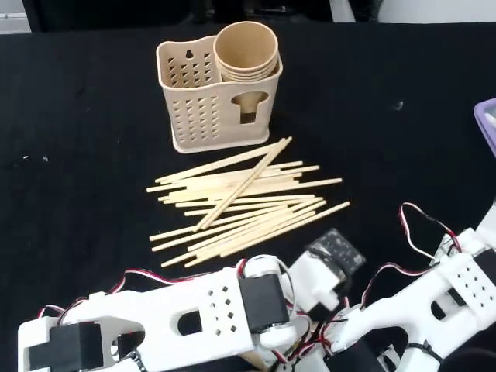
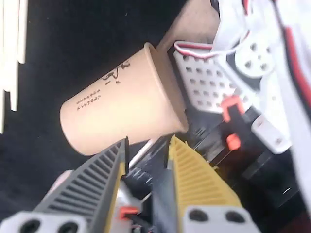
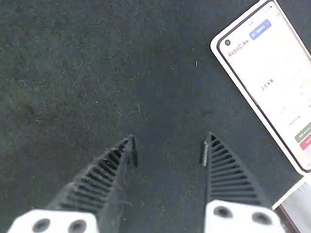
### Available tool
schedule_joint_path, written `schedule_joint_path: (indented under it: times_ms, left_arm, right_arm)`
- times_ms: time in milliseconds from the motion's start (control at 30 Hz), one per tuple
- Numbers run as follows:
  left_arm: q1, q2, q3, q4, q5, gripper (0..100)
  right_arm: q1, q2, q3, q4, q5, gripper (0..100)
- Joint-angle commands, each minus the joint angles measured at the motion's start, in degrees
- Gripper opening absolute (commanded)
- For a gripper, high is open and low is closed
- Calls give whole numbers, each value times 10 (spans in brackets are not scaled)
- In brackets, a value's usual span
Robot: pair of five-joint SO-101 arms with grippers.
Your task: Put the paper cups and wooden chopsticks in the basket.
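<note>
Noting a stack of paper cups [image 1: 246, 50] seated in the basket [image 1: 203, 124], right compartment in the high view; wooden chopsticks [image 1: 244, 198] lie scattered on the table [image 1: 77, 155] just in front. We see another paper cup [image 2: 121, 102] on its side at the left gripper [image 2: 148, 141], jaws slightly apart, nothing clamped. We read the right gripper [image 3: 167, 143] as spread over the table, phone [image 3: 272, 82] beside.
</note>
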Motion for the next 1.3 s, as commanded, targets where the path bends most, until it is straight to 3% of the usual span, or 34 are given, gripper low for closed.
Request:
schedule_joint_path:
  times_ms: [0, 133, 267, 633, 1267]
  left_arm:
    - [8, -2, 7, -61, 109, 155]
    - [8, -8, 52, -147, 105, 159]
    - [-12, -8, 81, -173, 101, 161]
    - [-9, -3, 89, -89, 102, 252]
    - [-15, -9, 180, -121, 92, 252]
  right_arm:
    - [7, -12, -7, -11, 4, 219]
    - [7, -12, -5, -14, 4, 219]
    - [13, -12, -8, -14, 5, 219]
    - [14, -12, -5, -22, 4, 219]
    - [13, -12, -4, -22, 5, 219]
